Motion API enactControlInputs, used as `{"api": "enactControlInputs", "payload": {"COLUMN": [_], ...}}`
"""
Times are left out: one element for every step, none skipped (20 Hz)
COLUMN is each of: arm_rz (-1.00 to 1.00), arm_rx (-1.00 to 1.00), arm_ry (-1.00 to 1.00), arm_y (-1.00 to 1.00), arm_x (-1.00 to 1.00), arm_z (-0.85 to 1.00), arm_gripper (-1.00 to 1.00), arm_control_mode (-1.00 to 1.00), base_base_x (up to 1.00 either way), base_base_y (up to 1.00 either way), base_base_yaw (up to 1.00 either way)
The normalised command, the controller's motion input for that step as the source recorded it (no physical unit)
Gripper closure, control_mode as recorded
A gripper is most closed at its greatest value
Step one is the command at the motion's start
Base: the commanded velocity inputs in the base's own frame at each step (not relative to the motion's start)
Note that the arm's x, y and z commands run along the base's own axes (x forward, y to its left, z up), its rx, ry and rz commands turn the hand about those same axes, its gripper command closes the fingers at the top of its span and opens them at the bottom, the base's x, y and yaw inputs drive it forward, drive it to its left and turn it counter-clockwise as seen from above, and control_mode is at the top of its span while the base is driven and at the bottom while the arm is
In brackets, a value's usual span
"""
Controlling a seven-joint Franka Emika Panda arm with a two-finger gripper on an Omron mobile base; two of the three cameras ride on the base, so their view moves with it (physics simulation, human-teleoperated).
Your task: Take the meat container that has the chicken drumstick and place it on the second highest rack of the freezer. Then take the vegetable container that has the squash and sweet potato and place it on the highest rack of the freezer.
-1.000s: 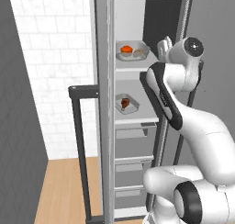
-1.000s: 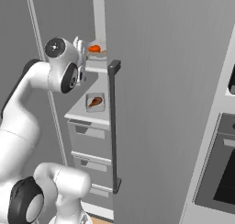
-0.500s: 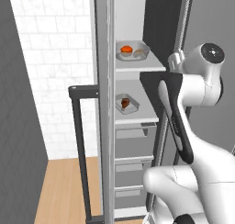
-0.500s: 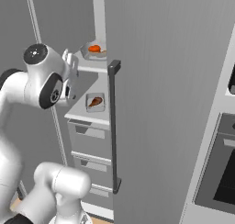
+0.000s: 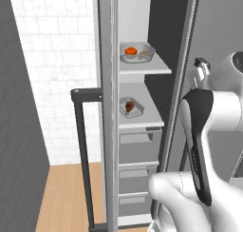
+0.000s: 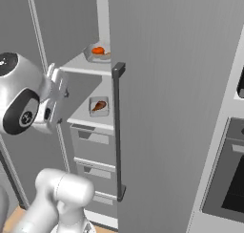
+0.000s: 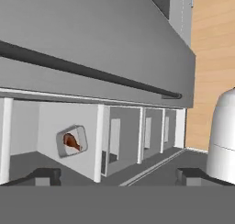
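Note:
The freezer stands open, its door swung out towards me. On the highest rack sits the vegetable container with the orange-red squash and a pale sweet potato beside it. The meat container with the chicken drumstick rests on the second highest rack, just above the grey drawers. My gripper is open and empty, its fingertips far apart. It hangs outside the freezer, well back from both containers.
The door's long dark handle runs down beside the open compartment. Grey drawers fill the freezer below the racks. A black-glass oven is at the right. A white tiled wall and wooden floor lie left of the door.
My arm has swung back out of the freezer towards the base, and the hand has moved away from the racks. Both containers have stayed on their racks.

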Motion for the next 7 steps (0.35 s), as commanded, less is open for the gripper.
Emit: {"api": "enactControlInputs", "payload": {"arm_rz": [-0.05,-0.03,-0.01,-0.01,-0.01,-0.02,0.00], "arm_rx": [0.00,0.00,0.00,0.00,0.00,0.00,0.00], "arm_ry": [0.02,0.02,0.00,0.00,0.00,0.00,0.00], "arm_y": [0.01,0.00,0.00,0.00,0.00,0.01,0.00], "arm_x": [-1.00,-0.98,-0.91,-0.99,-1.00,-0.87,-0.71], "arm_z": [0.00,0.00,0.00,0.00,0.00,0.00,0.00], "arm_gripper": [-1.00,-1.00,-1.00,-1.00,-1.00,-1.00,-1.00], "arm_control_mode": [-1.00,-1.00,-1.00,-1.00,-1.00,-1.00,-1.00], "base_base_x": [0.00,0.00,0.00,0.00,0.00,0.00,0.00], "base_base_y": [0.00,0.00,0.00,0.00,0.00,0.00,0.00], "base_base_yaw": [0.00,0.00,0.00,0.00,0.00,0.00,0.00]}}
